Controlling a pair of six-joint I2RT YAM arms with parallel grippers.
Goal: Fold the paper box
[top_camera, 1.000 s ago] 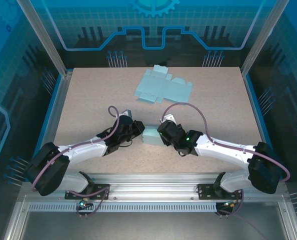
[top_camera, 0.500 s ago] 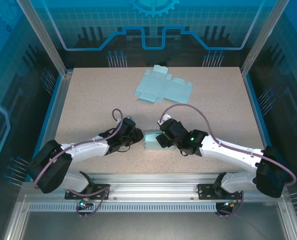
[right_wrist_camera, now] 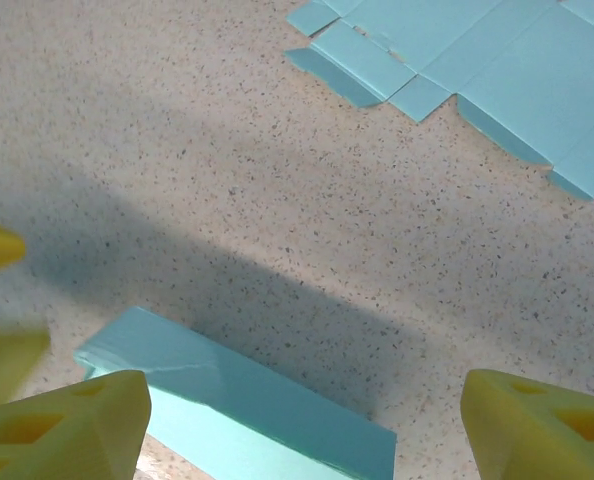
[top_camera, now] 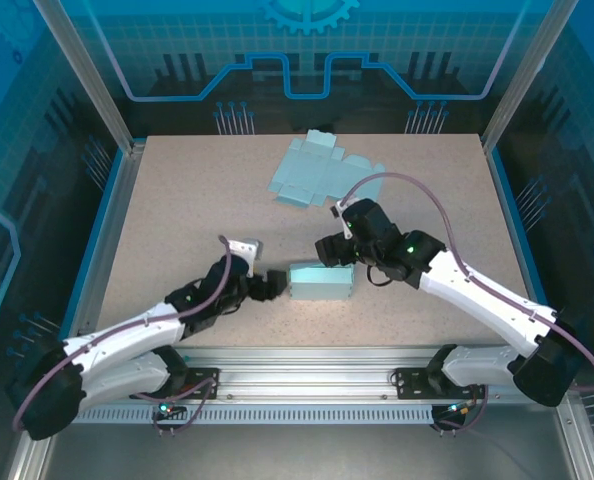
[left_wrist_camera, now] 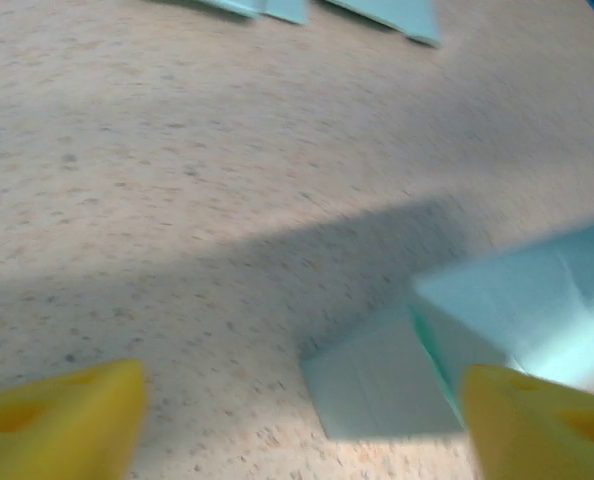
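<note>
left tool [top_camera: 266, 286]: jaws spread wide, nothing between them. Sits low over the worktop [top_camera: 177, 200], just left of the box's left end.
left fingers [left_wrist_camera: 62, 425]: yellow, one at each lower corner of the wrist view. A box corner is close by the right-hand one. View is blurred, so can't tell if they touch.
box [top_camera: 320, 283]: pale blue, folded into a closed block, lying long side down. It's near the front edge, between the two tools. Inside is hidden.
flat sheet [top_camera: 325, 173]: second box blank, same pale blue, unfolded. Lies flat at the back centre of the worktop, well apart from the box and both tools.
right tool [top_camera: 334, 249]: jaws spread wide, gripping nothing. It's just behind the box's far long edge.
right fingers [right_wrist_camera: 537, 425]: yellow, at the lower corners of the wrist view. The box lies low between them with its left end by the left-hand one.
</note>
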